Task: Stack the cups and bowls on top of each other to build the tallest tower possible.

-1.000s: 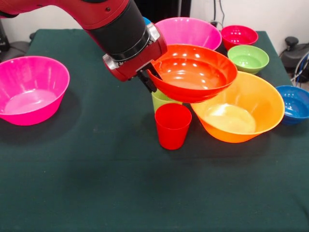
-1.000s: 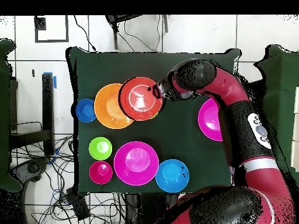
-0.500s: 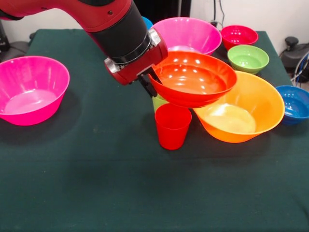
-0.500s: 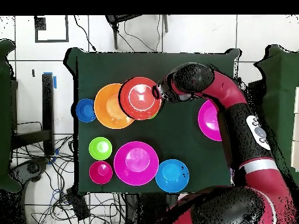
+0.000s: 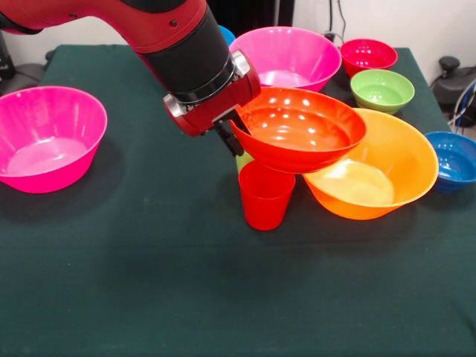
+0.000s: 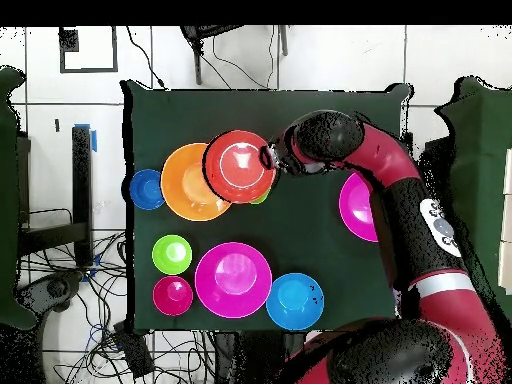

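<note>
Dark green cloth covers the worktop (image 5: 134, 297). Front view, left to right: a big pink bowl (image 5: 46, 137) sits alone near the left edge, well apart from the rest. The red and black arm (image 5: 178, 44) comes down toward the middle, and its gripper (image 5: 229, 134) has its jaws clamped on the near-left rim of the red-orange bowl (image 5: 297, 128), holding it up off the worktop, tilted slightly. That bowl hangs partly over the orange bowl (image 5: 379, 171) and partly over the cups. The red cup (image 5: 265, 193) stands upright below the held bowl's left edge. The lime green cup (image 5: 241, 160) shows only as a sliver behind the red one, mostly hidden by gripper and bowl. A second big pink bowl (image 5: 294, 56) sits behind the held bowl. A sliver of the light blue bowl (image 5: 225, 33) peeks out past the arm. Further right, the small magenta-red bowl (image 5: 368, 56), then the green bowl (image 5: 382, 89) just in front of it. The dark blue bowl (image 5: 454, 160) sits at the right edge, just beside the orange bowl.

Overhead view: the red-orange bowl (image 6: 240, 166) overlaps the orange bowl (image 6: 185, 190); the light blue bowl (image 6: 295, 300) is just beside the pink one (image 6: 233, 280).
</note>
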Available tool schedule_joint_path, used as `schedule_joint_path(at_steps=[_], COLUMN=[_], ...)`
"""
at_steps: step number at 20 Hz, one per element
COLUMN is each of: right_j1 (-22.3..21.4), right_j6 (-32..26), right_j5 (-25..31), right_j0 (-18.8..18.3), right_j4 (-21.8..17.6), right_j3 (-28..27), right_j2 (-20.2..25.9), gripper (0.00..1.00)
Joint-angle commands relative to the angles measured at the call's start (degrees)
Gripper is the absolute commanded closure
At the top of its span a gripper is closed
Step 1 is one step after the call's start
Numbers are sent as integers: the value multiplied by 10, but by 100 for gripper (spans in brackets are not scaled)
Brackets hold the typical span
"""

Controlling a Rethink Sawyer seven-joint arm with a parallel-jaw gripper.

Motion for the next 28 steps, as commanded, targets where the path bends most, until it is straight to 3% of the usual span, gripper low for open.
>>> schedule_joint_path(at_steps=[1,28], right_j1=[8,3], right_j6=[17,22], right_j5=[-21,-39], right_j0=[-3,-4], right_j4=[-12,-26], right_j3=[27,48], right_j2=[-3,-11], gripper=[100,100])
